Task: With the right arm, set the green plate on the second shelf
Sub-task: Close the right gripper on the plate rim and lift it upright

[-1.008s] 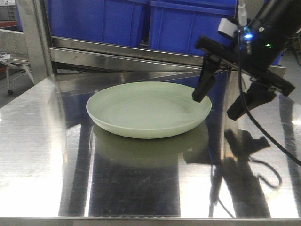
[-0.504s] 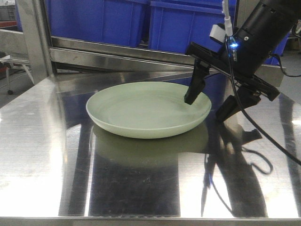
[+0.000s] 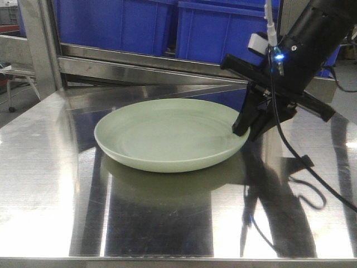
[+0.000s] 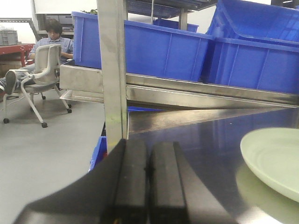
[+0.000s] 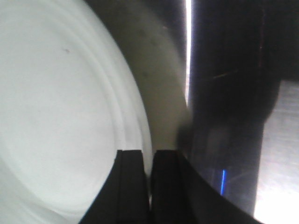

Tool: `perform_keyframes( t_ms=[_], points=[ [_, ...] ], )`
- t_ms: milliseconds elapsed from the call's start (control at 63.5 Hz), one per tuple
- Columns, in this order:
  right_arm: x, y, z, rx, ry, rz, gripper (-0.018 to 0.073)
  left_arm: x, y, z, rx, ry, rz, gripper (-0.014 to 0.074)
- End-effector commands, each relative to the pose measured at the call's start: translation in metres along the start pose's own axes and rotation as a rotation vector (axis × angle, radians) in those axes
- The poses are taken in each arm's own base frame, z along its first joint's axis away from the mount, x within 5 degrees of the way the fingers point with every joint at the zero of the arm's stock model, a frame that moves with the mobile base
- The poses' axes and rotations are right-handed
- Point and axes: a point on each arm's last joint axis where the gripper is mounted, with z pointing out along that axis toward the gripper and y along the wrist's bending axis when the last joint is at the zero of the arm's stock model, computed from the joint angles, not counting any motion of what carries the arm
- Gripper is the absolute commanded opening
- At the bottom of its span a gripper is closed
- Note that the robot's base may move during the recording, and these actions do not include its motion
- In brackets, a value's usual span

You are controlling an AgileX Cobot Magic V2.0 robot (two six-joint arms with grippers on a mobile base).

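Observation:
The green plate (image 3: 167, 134) lies on the steel table (image 3: 50, 167), a round pale sage dish with a low rim. My right gripper (image 3: 247, 132) is shut on its right rim, one finger inside the plate and one outside. In the right wrist view the plate's rim (image 5: 148, 135) runs straight into the narrow gap between the two black fingers of the right gripper (image 5: 150, 161). My left gripper (image 4: 148, 163) is shut with nothing between its pads, off to the left of the plate (image 4: 273, 161). The second shelf cannot be told apart in these views.
Blue plastic bins (image 3: 167, 25) sit on a steel rack rail (image 3: 150, 70) behind the table. An upright steel post (image 4: 112, 70) stands at the table's left back corner. A person on a chair (image 4: 39, 70) is far off to the left.
My right gripper has closed from wide open onto the plate's right rim. The plate has slid slightly left and towards the camera.

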Motion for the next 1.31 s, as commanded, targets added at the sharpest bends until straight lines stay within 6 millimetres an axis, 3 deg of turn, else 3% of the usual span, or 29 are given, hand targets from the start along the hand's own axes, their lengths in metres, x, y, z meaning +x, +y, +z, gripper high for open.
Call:
perform_keyframes(
  t_ms=[0, 283, 409, 646, 787, 992, 1118, 1291],
  points=[
    [-0.002, 0.025, -0.053, -0.057, -0.148, -0.089, 0.0053, 0.005, 0.000, -0.001, 0.001, -0.061, -0.008, 0.0130],
    [0.032, 0.057, -0.171, -0.074, -0.506, -0.288, 0.0053, 0.005, 0.000, -0.001, 0.001, -0.061, -0.008, 0.0130],
    [0.067, 0.069, -0.230, -0.128, -0.679, -0.353, 0.0053, 0.005, 0.000, -0.001, 0.001, -0.061, -0.008, 0.0130],
    [0.138, 0.070, -0.304, -0.150, -0.885, -0.468, 0.0053, 0.005, 0.000, -0.001, 0.001, -0.061, -0.008, 0.0130],
    [0.183, 0.057, -0.323, -0.125, -0.932, -0.516, 0.0053, 0.005, 0.000, -0.001, 0.001, -0.061, -0.008, 0.0130],
    [0.240, 0.026, -0.323, -0.030, -0.974, -0.584, 0.0053, 0.005, 0.000, -0.001, 0.001, -0.061, -0.008, 0.0130],
    [0.259, 0.007, -0.323, 0.078, -1.046, -0.617, 0.0053, 0.005, 0.000, -0.001, 0.001, -0.061, -0.008, 0.0130],
    [0.257, -0.008, -0.318, 0.234, -1.129, -0.656, 0.0053, 0.005, 0.000, -0.001, 0.001, -0.061, -0.008, 0.0130]
  ],
)
